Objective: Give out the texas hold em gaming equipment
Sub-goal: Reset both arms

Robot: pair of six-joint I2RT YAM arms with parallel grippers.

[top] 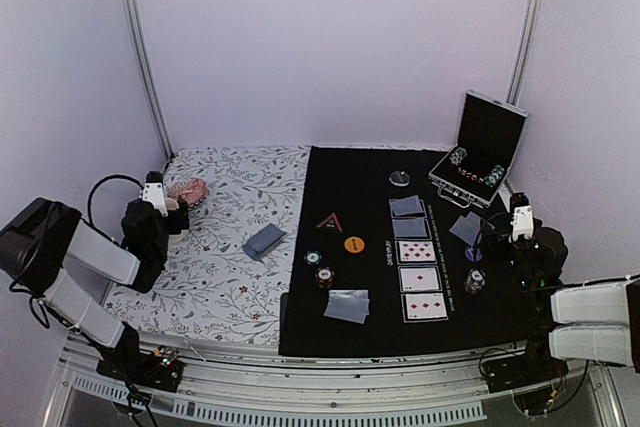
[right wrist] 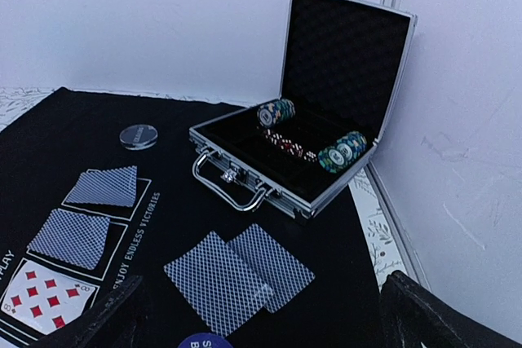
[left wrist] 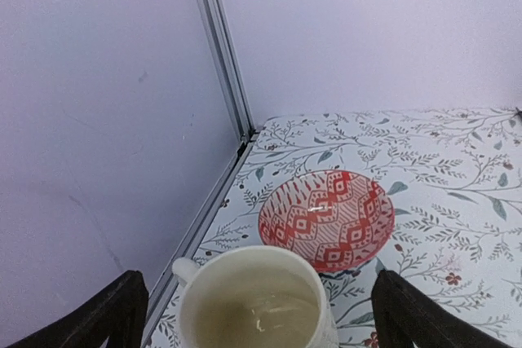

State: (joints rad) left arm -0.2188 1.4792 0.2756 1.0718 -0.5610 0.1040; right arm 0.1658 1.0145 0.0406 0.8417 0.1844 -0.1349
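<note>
While both arms sit at the outer edges of the tabletop (top: pixel 230 182), I read both pincers as spread wide with nothing gripped. Left pincer (left wrist: pixel 259 287) is far left over the floral side. Its wrist view shows a white mug (left wrist: pixel 253 303) in the gap between its fingers (left wrist: pixel 106 315); I can't tell if they touch. A red patterned bowl (left wrist: pixel 326 218) is just beyond the mug. Right pincer (right wrist: pixel 263 303) hangs over the right side of the black mat (top: pixel 340 182), aimed at the open case (right wrist: pixel 342 63) in the far right corner. Chip rolls (right wrist: pixel 276 112) lie inside the case.

Gear on the mat:
- **Centre:** three face-up cards (top: pixel 420 279) in a column, two face-down cards (top: pixel 408 206) in line beyond them, silver disc (top: pixel 401 178) past those.
- **Left of the column:** orange disc (top: pixel 354 244), red triangle marker (top: pixel 330 222), two loose chips (top: pixel 313 258) near each other.
- **Near edge:** near pair of cards (top: pixel 347 305), face-down.
- **Right:** right pair of cards (right wrist: pixel 236 279) overlapping, just ahead of the right pincer. Purple disc (top: pixel 474 253) is just nearer than that pair, and a stack of chips is nearer again.

Off-mat cards (top: pixel 264 241), one more face-down pair, sit on the floral side just left of the mat.
</note>
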